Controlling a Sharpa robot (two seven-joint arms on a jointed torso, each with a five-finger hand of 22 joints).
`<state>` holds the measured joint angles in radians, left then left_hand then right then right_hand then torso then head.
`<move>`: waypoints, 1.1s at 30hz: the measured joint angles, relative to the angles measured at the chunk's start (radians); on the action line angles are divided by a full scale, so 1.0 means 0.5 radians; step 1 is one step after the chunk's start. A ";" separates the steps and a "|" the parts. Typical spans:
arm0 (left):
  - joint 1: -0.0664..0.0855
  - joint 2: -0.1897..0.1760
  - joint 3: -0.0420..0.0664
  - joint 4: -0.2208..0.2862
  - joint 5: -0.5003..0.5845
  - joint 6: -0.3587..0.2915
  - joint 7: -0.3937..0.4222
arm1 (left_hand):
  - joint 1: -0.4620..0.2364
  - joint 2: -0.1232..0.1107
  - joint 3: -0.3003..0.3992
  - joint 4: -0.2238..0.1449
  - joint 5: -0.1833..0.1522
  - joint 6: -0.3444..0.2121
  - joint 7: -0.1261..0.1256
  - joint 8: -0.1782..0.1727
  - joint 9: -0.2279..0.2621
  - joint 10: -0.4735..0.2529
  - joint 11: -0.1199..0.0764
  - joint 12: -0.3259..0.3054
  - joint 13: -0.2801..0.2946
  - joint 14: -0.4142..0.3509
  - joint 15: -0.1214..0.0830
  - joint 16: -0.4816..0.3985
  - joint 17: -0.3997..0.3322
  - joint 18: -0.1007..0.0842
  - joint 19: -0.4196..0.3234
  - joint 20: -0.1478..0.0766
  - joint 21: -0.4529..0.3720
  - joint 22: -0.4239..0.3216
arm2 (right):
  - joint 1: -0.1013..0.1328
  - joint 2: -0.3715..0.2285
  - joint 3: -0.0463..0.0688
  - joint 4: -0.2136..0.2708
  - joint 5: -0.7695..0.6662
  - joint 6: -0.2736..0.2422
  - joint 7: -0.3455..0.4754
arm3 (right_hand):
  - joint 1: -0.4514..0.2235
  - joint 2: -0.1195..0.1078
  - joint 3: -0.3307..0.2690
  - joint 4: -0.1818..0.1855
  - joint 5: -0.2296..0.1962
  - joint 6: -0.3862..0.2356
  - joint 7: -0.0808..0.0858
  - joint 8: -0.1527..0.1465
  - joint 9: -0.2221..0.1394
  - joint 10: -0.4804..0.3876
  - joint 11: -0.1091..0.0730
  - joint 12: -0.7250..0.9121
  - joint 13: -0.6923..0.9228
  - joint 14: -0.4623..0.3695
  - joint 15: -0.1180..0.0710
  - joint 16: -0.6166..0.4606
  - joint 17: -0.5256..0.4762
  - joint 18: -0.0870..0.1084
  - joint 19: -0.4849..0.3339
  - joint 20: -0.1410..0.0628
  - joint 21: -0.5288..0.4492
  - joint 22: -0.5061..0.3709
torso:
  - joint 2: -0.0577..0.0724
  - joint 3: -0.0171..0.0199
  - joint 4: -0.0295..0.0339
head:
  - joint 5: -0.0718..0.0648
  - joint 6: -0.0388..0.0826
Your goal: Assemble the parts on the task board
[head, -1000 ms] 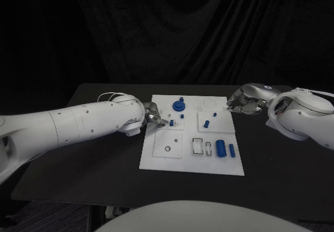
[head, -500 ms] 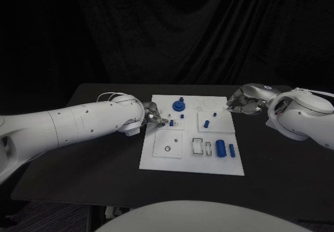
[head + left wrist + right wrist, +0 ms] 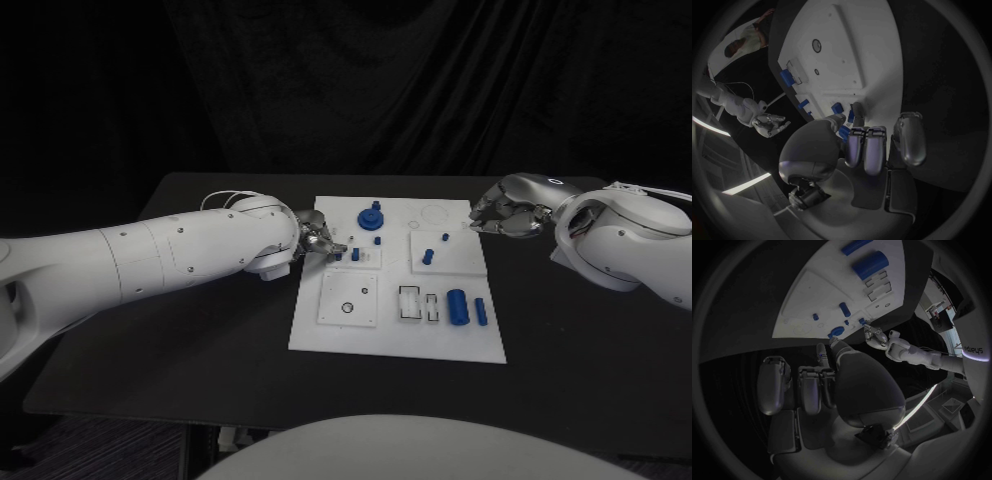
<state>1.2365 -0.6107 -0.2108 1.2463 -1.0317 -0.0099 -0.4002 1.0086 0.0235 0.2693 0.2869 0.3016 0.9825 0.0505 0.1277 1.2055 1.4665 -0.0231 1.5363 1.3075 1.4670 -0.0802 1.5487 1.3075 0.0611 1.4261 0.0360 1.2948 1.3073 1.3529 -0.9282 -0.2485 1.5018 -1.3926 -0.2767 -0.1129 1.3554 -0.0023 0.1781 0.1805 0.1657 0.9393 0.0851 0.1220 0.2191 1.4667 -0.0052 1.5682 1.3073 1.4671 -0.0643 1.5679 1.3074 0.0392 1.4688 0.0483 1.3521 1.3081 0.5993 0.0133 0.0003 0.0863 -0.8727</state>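
Observation:
The white task board [image 3: 397, 335] lies in the middle of the black table. My left hand [image 3: 320, 246] is at the board's left edge, and its thumb and a finger pinch a small blue peg [image 3: 355, 255] [image 3: 844, 132] standing on a raised white square. My right hand [image 3: 505, 215] hovers off the board's far right corner with its fingers curled in; I see nothing in it. Other blue parts on the board are a round knob [image 3: 372, 216], a short peg [image 3: 428, 257], a thick cylinder [image 3: 457, 305] and a thinner bar [image 3: 480, 312].
Rectangular slots [image 3: 411, 300] and a white square with small holes [image 3: 348, 298] sit on the board's near half. Bare black table [image 3: 188, 330] stretches on both sides. Both white arms reach in over the table's side edges.

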 measured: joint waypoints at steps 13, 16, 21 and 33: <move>0.000 0.006 -0.001 -0.012 0.000 -0.010 0.007 | 0.000 0.000 -0.006 -0.006 0.014 0.000 0.000 0.000 -0.003 0.000 0.000 0.000 0.000 0.000 0.000 0.000 0.000 0.000 0.000 0.000 0.000 0.000 | -0.001 0.003 0.000 0.000 0.017 0.005 -0.001 | 0.000 0.000 0.000 0.000 0.000 0.000 0.000 0.000 0.000 0.000 0.000 0.000 0.000 0.000 0.000 0.000 0.000 0.000 0.000 0.000 0.000 0.000 | 0.000 0.0000 0.000 | 0.002 0.000; 0.000 0.007 -0.001 -0.012 0.000 -0.010 0.008 | 0.012 0.011 -0.011 -0.011 0.027 0.000 0.000 0.000 -0.003 0.000 0.000 0.000 0.000 0.000 0.000 0.000 0.000 0.000 0.000 0.000 0.000 0.000 | -0.002 0.003 0.000 0.000 0.019 0.006 -0.001 | 0.000 0.000 0.000 0.000 0.000 0.000 0.000 0.000 0.000 0.000 0.000 0.000 0.000 0.000 0.000 0.000 0.000 0.000 0.000 0.000 0.000 -0.001 | 0.001 0.0000 0.001 | 0.001 0.000; 0.000 0.007 0.000 -0.013 0.000 -0.010 0.009 | 0.052 0.013 -0.001 -0.024 0.123 0.001 0.000 0.000 -0.003 0.000 0.000 0.000 0.000 0.000 0.000 0.000 0.000 0.000 0.000 0.000 0.000 0.000 | -0.002 0.003 0.000 0.000 0.020 0.008 -0.001 | 0.000 0.000 0.000 0.000 0.000 0.000 0.000 0.000 0.000 0.000 0.000 0.000 0.000 0.000 0.000 0.000 0.000 0.000 0.000 0.000 0.000 -0.001 | 0.001 0.0000 0.001 | 0.000 0.000; 0.000 0.001 0.000 0.002 -0.001 -0.011 0.009 | 0.134 0.021 0.044 -0.078 0.337 0.000 0.000 0.000 -0.007 0.000 0.000 0.000 0.000 0.000 0.000 0.000 0.000 0.000 0.000 0.000 -0.006 0.000 | -0.003 0.001 0.000 0.002 0.023 0.013 -0.004 | 0.000 0.000 0.000 0.000 0.000 0.000 0.000 0.000 0.000 0.000 0.000 0.000 0.000 0.000 0.000 0.000 0.000 0.000 0.000 0.000 0.000 -0.001 | 0.000 0.0004 0.001 | 0.000 0.000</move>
<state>1.2364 -0.6101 -0.2108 1.2473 -1.0322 -0.0154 -0.3958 1.0755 0.0338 0.2916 0.2480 0.4699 0.9826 0.0503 0.1276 1.2019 1.4665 -0.0232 1.5364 1.3075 1.4670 -0.0803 1.5488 1.3074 0.0612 1.4261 0.0359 1.2919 1.3073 1.3516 -0.9277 -0.2485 1.5028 -1.3812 -0.2700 -0.1150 1.3554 -0.0024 0.1781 0.1805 0.1657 0.9393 0.0851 0.1220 0.2193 1.4667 -0.0052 1.5682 1.3073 1.4671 -0.0642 1.5678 1.3073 0.0392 1.4688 0.0483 1.3521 1.3077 0.5994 0.0135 0.0008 0.0863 -0.8727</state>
